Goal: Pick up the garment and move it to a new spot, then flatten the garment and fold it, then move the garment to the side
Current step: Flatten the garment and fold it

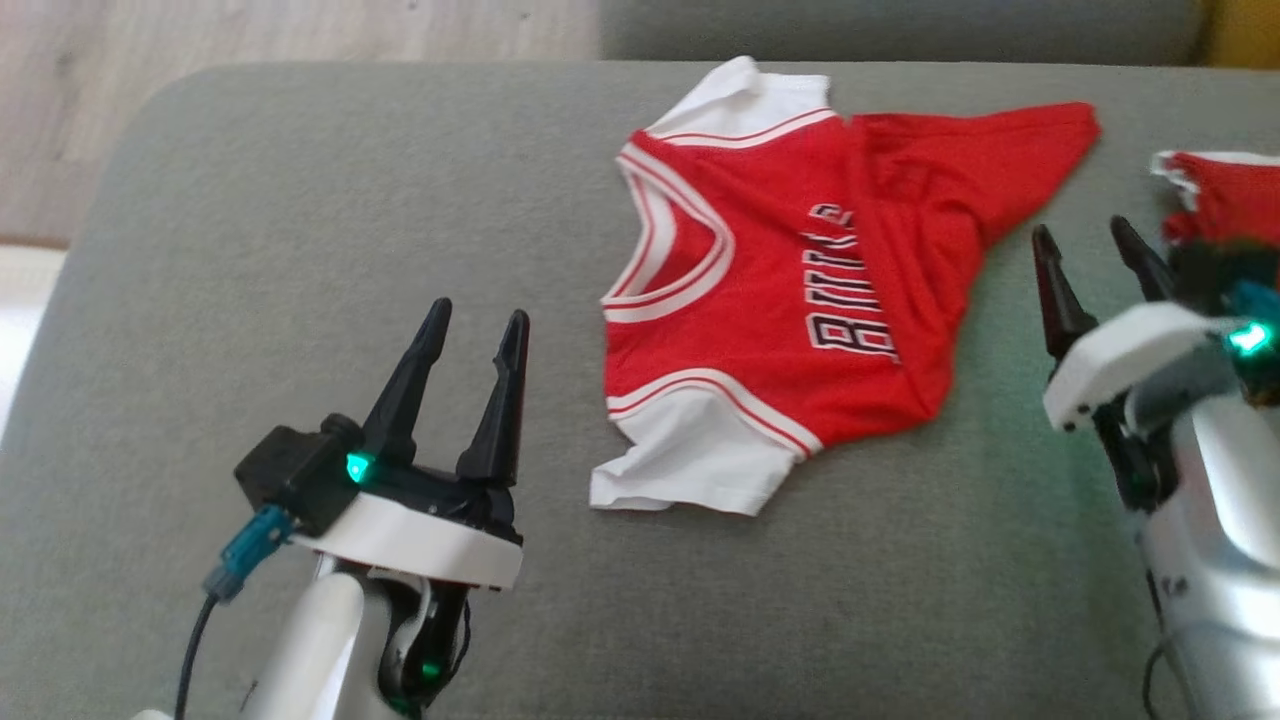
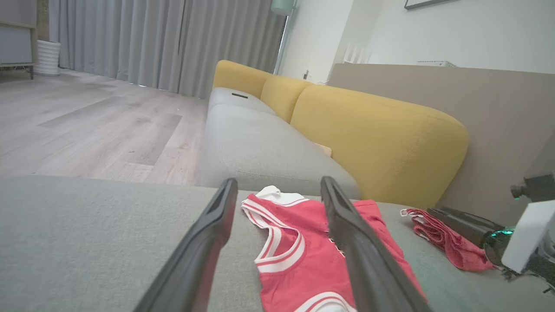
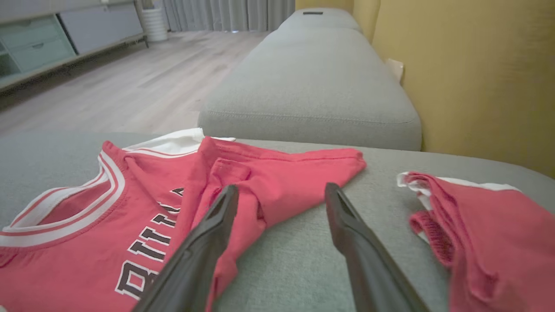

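Left hand (image 1: 479,312), right hand (image 1: 1082,228) spread, empty. My worry: right snags second red garment (image 1: 1230,190) at far right, or grabs jersey (image 1: 760,300) by doubled layer, spoiling flattening.

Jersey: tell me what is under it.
The jersey lies on the grey cushion. Part of it is folded onto itself; whatever lies beneath the cloth is hidden.

Second red garment (image 1: 1225,190) cut by right frame edge, lower part behind right gripper (image 1: 1081,228), jersey (image 1: 760,300) lettering half lost under a fold, small dark item (image 2: 239,95) on far cushion (image 2: 251,145) too small to identify
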{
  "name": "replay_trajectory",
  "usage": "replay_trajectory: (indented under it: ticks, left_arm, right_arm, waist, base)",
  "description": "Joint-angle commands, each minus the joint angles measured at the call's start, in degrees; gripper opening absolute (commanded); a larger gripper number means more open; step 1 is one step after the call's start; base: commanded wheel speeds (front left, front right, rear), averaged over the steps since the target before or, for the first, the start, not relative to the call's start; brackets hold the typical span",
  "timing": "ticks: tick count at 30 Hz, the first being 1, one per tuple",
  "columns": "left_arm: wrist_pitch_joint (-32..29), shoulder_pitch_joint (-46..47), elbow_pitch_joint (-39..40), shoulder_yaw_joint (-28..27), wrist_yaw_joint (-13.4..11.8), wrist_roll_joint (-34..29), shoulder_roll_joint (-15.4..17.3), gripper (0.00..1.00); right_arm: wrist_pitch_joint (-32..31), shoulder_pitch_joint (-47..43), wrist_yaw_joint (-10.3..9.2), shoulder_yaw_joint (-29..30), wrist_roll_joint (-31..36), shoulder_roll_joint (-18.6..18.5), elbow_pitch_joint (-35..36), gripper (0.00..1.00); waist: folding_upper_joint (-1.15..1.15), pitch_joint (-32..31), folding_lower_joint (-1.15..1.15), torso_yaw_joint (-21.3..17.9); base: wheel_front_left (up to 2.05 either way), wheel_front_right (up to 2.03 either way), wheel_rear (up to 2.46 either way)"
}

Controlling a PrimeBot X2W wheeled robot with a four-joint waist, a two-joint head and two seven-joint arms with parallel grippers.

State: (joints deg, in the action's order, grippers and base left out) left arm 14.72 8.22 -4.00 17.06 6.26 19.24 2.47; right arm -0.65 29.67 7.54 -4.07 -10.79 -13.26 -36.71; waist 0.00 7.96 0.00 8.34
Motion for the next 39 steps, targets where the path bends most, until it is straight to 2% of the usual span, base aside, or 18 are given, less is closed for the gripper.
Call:
replay_trajectory:
  ticks: [1,11,16,22,29,39]
  left_arm:
    - [0.3,1.2,2.0,-2.4,-0.1,0.0,0.4,1.0]
    - [0.3,-0.1,0.1,-3.0,0.1,0.8,0.4,1.0]
    - [0.3,0.1,-0.6,-2.6,0.4,0.5,0.4,1.0]
    - [0.3,1.1,-0.8,-1.3,0.6,0.9,0.4,1.0]
    - [0.3,2.9,-0.9,0.7,0.7,2.0,0.4,1.0]
    - [0.3,5.2,-0.7,3.7,0.5,3.5,0.4,1.0]
  right_arm:
    - [1.3,-0.3,-0.05,0.0,-0.5,0.6,3.5,1.0]
    - [5.3,-13.6,-0.05,6.5,-2.7,6.9,16.0,1.0]
    - [4.5,-14.1,-0.05,7.0,-1.9,7.6,19.0,1.0]
    - [1.8,-10.2,-0.05,5.4,-0.9,6.3,20.5,1.0]
    - [-3.1,-1.3,-0.05,3.0,-0.5,4.4,16.2,1.0]
    - [-7.5,10.5,-0.05,6.8,1.4,3.1,0.9,1.0]
  waist:
    - [0.0,-0.6,0.0,-1.9]
    - [0.0,-0.7,0.0,-4.8]
    - [0.0,-0.2,0.0,-4.4]
    - [0.0,1.7,0.0,-2.3]
    - [0.0,5.7,0.0,2.1]
    - [0.0,9.7,0.0,8.7]
  base:
    - [0.0,0.0,0.0]
    - [0.0,0.0,0.0]
    - [0.0,0.0,0.0]
    - [0.0,0.0,0.0]
    - [0.0,0.0,0.0]
    - [0.0,0.0,0.0]
